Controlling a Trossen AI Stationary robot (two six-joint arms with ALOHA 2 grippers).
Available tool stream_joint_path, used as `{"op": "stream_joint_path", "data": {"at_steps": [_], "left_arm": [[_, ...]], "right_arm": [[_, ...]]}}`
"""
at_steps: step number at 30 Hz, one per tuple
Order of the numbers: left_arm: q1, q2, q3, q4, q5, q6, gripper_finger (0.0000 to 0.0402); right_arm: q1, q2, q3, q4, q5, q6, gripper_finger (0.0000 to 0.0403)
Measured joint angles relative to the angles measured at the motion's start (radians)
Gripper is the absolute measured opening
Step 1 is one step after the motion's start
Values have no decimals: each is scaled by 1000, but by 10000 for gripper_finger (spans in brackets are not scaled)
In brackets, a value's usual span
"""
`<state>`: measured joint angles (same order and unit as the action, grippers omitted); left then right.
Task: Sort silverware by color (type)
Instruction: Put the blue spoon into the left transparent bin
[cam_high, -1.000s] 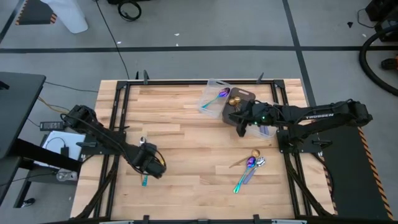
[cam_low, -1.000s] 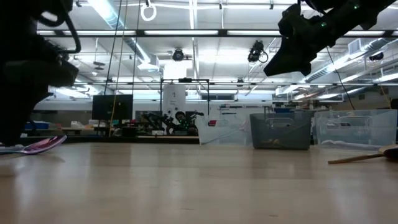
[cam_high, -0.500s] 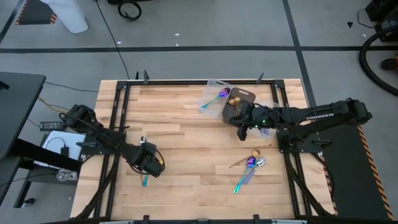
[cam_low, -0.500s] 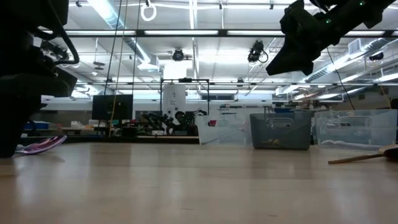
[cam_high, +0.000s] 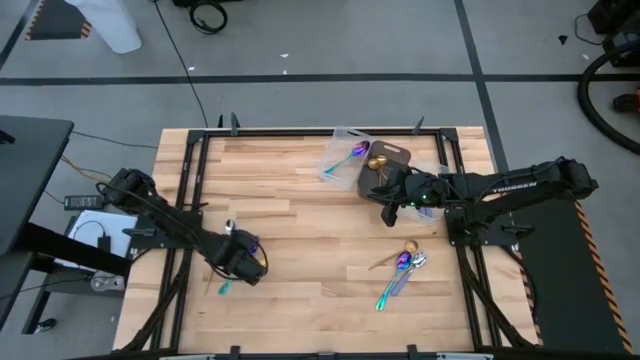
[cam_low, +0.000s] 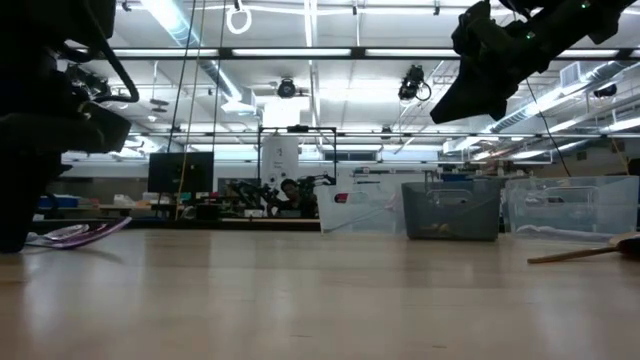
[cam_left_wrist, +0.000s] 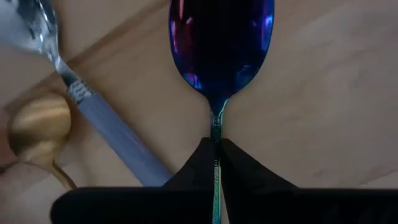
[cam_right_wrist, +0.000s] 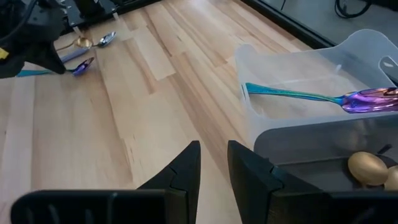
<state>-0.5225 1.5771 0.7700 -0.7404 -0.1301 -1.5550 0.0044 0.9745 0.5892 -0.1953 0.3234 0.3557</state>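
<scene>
Iridescent spoon (cam_left_wrist: 221, 50) is pinched by the left gripper (cam_left_wrist: 216, 163): both fingertips (cam_left_wrist: 194, 168) meet on the thin neck just behind the bowl, handle running back under the gripper, across the gripper's own line. Bowl points out sideways from the fingers, clear of the wood as far as the wrist view shows. In the high view this sits at the table's near-left part, left gripper (cam_high: 240, 258) over the planks with the teal handle tip (cam_high: 223, 288) sticking out toward the near edge. Low view has the spoon (cam_low: 85, 234) at about table level, slightly tilted; can't tell if it is fully off the surface.

Just beside it in the left wrist view: a silver spoon (cam_left_wrist: 74, 93) lying diagonally and a gold spoon (cam_left_wrist: 38, 127), both outside the grip.

Judgement: the move ahead is a carry across to the clear tray (cam_high: 340, 152) at the far edge, which already holds one iridescent spoon (cam_high: 350, 156). Long axis is crosswise to the fingers. Thin neck could pivot in the pinch.

Further right, a small pile of spoons (cam_high: 402, 270) waits on the wood near the right arm's base.

Right gripper (cam_high: 388, 203) hovers by the dark bin (cam_high: 375, 170), fingers (cam_right_wrist: 177, 174) parted, nothing between them. It's nearer the trays; left arm is the one holding.
</scene>
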Motion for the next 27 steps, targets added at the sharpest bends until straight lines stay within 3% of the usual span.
{"op": "stream_joint_path", "data": {"at_steps": [6, 15, 22, 27], "left_arm": [[15, 3, 62, 32, -221, 135, 14], [118, 7, 67, 259, -414, 399, 17], [266, 63, 68, 598, -438, 729, 17], [374, 91, 70, 761, -397, 895, 17]], "right_arm": [[0, 0, 0, -1, 19, 0, 91], [0, 1, 0, 16, 51, 11, 91], [0, 29, 0, 41, 48, 8, 91], [1, 56, 0, 51, 38, 8, 91]]}}
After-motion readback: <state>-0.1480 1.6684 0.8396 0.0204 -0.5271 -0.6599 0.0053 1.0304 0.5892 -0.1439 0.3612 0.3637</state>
